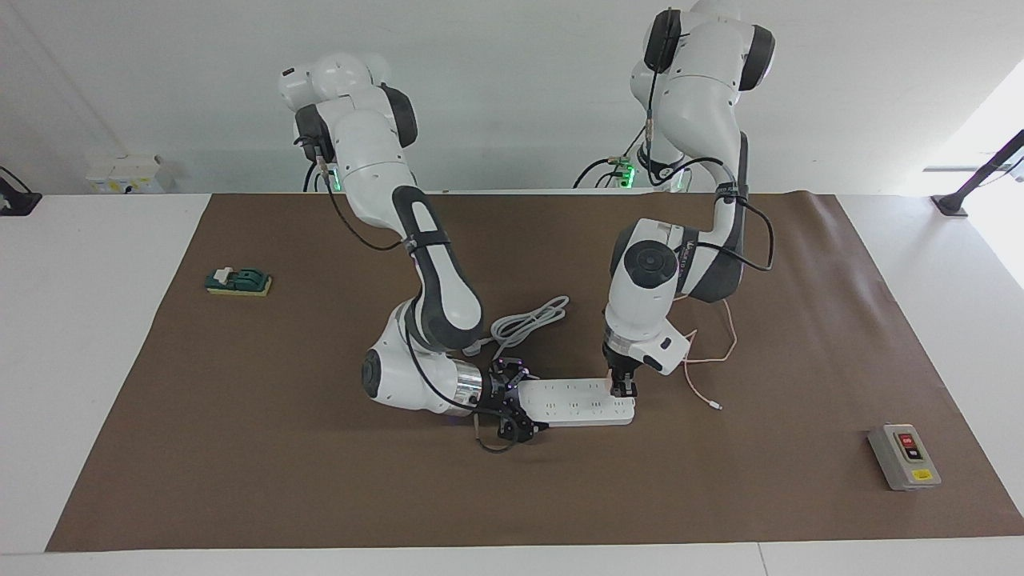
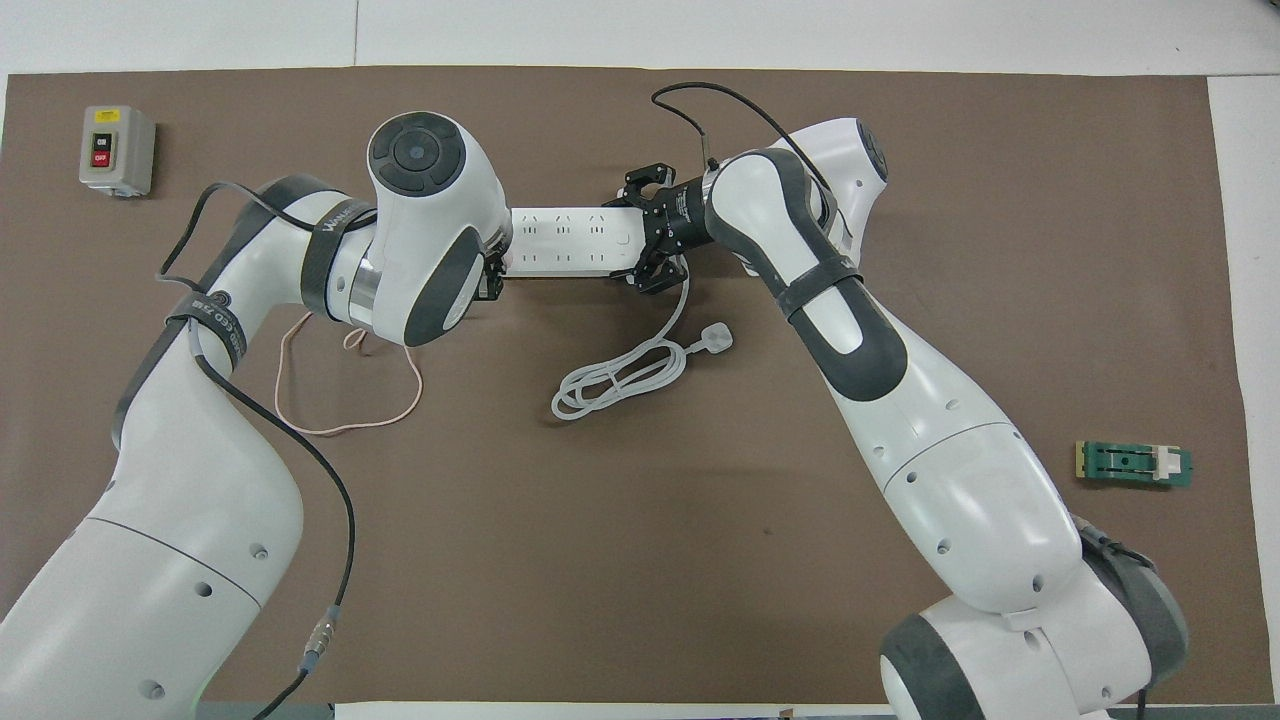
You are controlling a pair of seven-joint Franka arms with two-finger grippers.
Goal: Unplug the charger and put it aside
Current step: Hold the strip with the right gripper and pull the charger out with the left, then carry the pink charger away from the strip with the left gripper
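The white power strip [image 1: 576, 402] lies mid-table and also shows in the overhead view [image 2: 565, 240]. My left gripper [image 1: 622, 390] points straight down on the strip's end toward the left arm's end of the table, shut on the small pale pink charger [image 1: 619, 391], which is mostly hidden between the fingers. In the overhead view the left wrist hides both. The thin pink cable [image 1: 710, 362] trails loose on the mat [image 2: 345, 425]. My right gripper [image 1: 516, 402] lies low and grips the strip's other end across its width [image 2: 640, 235].
The strip's thick white cord [image 2: 615, 380] lies coiled nearer to the robots, ending in a white three-pin plug [image 2: 712, 338]. A grey switch box [image 1: 904, 456] sits at the left arm's end. A green block [image 1: 238, 281] sits at the right arm's end.
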